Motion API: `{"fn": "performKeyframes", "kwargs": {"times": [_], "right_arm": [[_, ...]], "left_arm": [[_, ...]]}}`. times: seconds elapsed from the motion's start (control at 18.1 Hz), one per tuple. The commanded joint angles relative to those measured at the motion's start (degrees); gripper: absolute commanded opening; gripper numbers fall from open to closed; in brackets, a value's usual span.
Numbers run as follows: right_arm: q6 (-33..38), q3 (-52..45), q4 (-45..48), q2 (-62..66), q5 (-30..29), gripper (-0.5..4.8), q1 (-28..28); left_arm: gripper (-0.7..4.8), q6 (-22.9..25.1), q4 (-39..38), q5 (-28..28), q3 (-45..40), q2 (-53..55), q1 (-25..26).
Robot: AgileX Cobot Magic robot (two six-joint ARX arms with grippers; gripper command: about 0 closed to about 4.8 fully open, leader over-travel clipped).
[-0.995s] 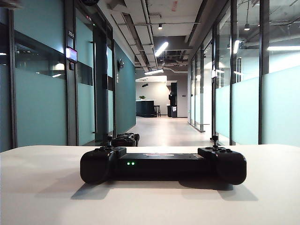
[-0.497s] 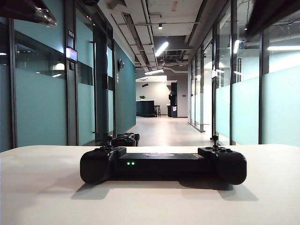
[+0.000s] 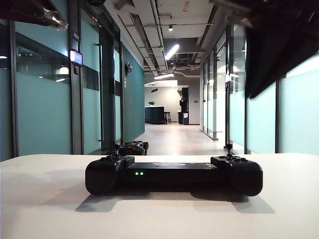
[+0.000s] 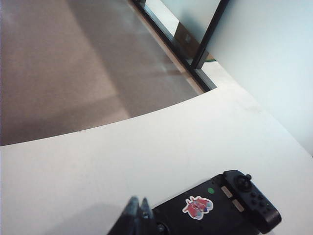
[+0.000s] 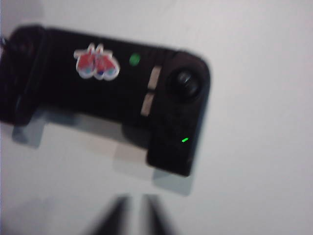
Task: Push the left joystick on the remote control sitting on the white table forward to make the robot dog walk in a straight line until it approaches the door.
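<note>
Two grippers hang above the white table (image 3: pixel 50 209), neither touching anything. In its wrist view the left gripper (image 4: pixel 138 213) has its fingertips pressed together with nothing between them, just short of the remote control (image 3: pixel 173 175). The right gripper (image 5: pixel 134 215) is blurred, showing a narrow gap between its fingers and holding nothing, poised over bare table beside the controller. The remote control lies flat near the table's middle, two green lights (image 3: pixel 138 174) lit on its near face. The left joystick (image 3: pixel 115 147) stands upright and untouched on the left-hand grip; the right stick (image 3: pixel 229 148) likewise. Beyond the table edge the robot dog (image 3: pixel 134 148) sits low on the corridor floor (image 3: pixel 174 139), between glazed walls.
</note>
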Motion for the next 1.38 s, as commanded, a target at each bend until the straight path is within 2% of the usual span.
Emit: {"fn": "performKeyframes", "kwargs": {"times": [0.06, 0.44, 0.72, 1.38], "right_arm": [[0.3, 1.6, -0.6, 3.9, -7.5, 3.46, -0.7], [-1.9, 10.5, -7.5, 16.0, -6.2, 3.46, -2.7], [-4.5, 10.8, -8.8, 19.5, -5.6, 3.33, -5.0], [-4.8, 10.8, -5.8, 27.4, -5.7, 3.33, -5.1]], "left_arm": [[-0.05, -0.2, 0.5, 0.4, 0.5, -0.1, 0.0], [-0.05, -0.2, 0.5, 1.8, 0.5, -0.1, 0.0], [-0.05, -0.2, 0.5, 1.8, 0.5, -0.1, 0.0], [-0.05, -0.2, 0.5, 1.8, 0.4, -0.1, 0.0]]}}
